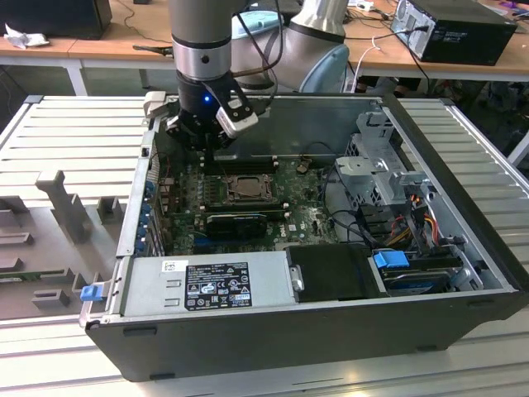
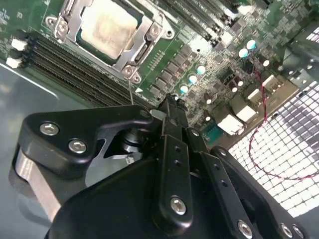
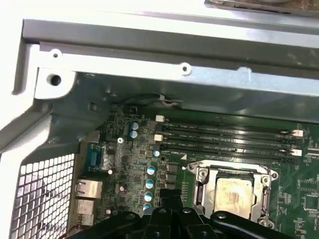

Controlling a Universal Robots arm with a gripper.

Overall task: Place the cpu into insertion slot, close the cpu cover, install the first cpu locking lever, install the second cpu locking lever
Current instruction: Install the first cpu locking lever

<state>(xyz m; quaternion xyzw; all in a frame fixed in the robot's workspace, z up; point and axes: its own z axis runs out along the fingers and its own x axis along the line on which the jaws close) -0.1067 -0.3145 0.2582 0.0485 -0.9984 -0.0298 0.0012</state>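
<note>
The cpu [image 2: 105, 24] lies flat in the insertion slot [image 1: 244, 188] on the green motherboard, its pale metal face up. The silvery cpu cover [image 2: 148, 36] is folded down around it, framing the chip in both wrist views. A thin metal lever rod [image 2: 130, 89] sticks out from the socket's corner toward the fingertips. My gripper [image 2: 172, 102] hangs just beside the socket, over the small capacitors, with its black fingers together and nothing seen between them. In the first wrist view the gripper [image 3: 169, 195] sits next to the cpu [image 3: 232, 191]. In the exterior view the gripper [image 1: 211, 149] is behind the socket.
Long black memory slots [image 3: 224, 134] run along one side of the socket. A black finned block [image 1: 238, 222] lies in front of it. The case wall [image 3: 149, 45] rises close behind, and a perforated back panel [image 2: 279, 149] is nearby. Power supply [image 1: 207, 285] and drive cage [image 1: 380, 157] fill the front and right.
</note>
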